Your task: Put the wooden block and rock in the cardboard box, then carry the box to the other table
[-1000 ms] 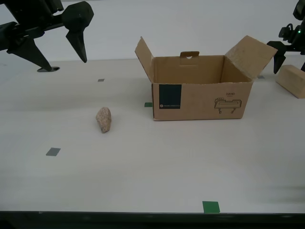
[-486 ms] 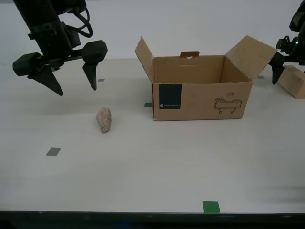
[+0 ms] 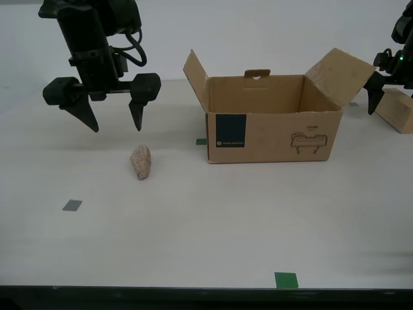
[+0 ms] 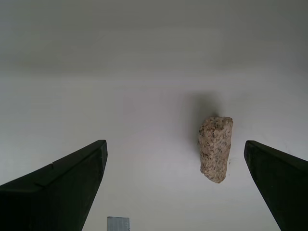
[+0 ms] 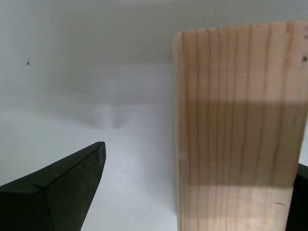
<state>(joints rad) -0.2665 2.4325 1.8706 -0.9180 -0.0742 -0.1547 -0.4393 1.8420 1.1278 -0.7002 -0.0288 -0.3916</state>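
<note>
On the smooth white desk (image 3: 193,232), the rock (image 3: 141,161) lies nearest the camera, toward the exterior view's left. Its long axis runs roughly front to back, narrow end nearer the camera. My second gripper (image 3: 116,119) hangs just behind and above it, fingers (image 3: 137,110) spread wide and empty; the rock sits toward one finger rather than centred. Farther back, the open cardboard box (image 3: 274,132) stands upright. At the exterior view's right edge, my first gripper (image 3: 381,84), fingers apart, flanks the wooden block (image 3: 397,110).
</note>
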